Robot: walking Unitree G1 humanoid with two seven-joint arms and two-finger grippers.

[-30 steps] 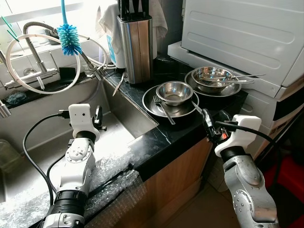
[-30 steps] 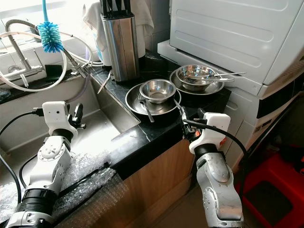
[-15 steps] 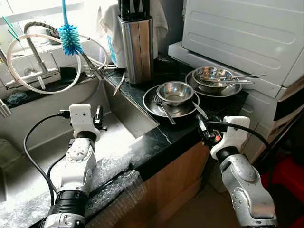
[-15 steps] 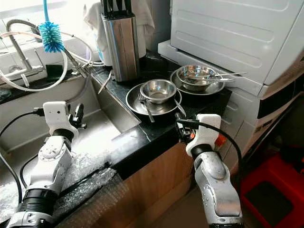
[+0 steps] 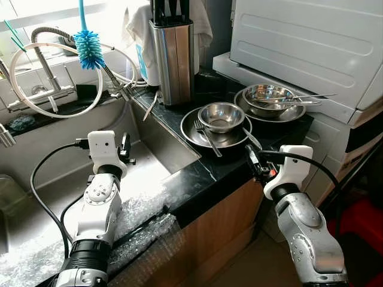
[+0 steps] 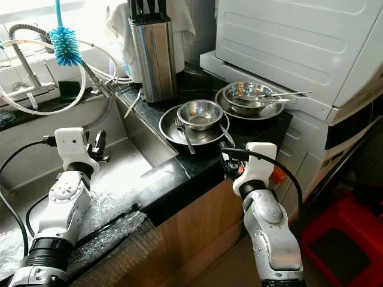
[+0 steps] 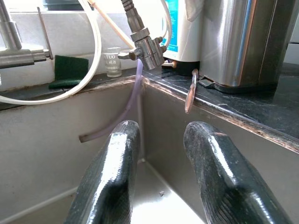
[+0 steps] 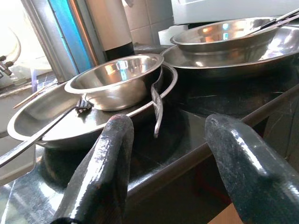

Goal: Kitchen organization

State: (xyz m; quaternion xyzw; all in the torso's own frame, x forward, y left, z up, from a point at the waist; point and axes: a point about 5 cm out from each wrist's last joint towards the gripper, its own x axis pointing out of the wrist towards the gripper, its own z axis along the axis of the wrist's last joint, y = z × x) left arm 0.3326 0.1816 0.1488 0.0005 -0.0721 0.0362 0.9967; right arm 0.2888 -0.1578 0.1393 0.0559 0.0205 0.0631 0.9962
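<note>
A steel plate (image 5: 190,133) on the black counter carries a small steel bowl (image 5: 220,115), a fork (image 5: 203,134) and a spoon handle (image 5: 251,139) that juts over its rim. My right gripper (image 5: 254,161) is open at the counter's front edge, just short of that plate and empty. In the right wrist view the bowl (image 8: 117,79) and the spoon handle (image 8: 156,109) lie straight ahead of the right gripper (image 8: 170,128). Behind stands a second plate (image 5: 293,113) with a bowl (image 5: 266,94) and long utensils. My left gripper (image 7: 161,130) hangs open over the sink (image 5: 152,170).
A steel knife block (image 5: 173,60) stands behind the plates and a white appliance (image 5: 311,42) rises at the right. A blue bottle brush (image 5: 90,48), a faucet and hoses are behind the sink. Bubble wrap (image 5: 143,221) covers the sink's front edge.
My right gripper has shifted a little left along the counter edge, nearer the front plate. The left arm has stayed put.
</note>
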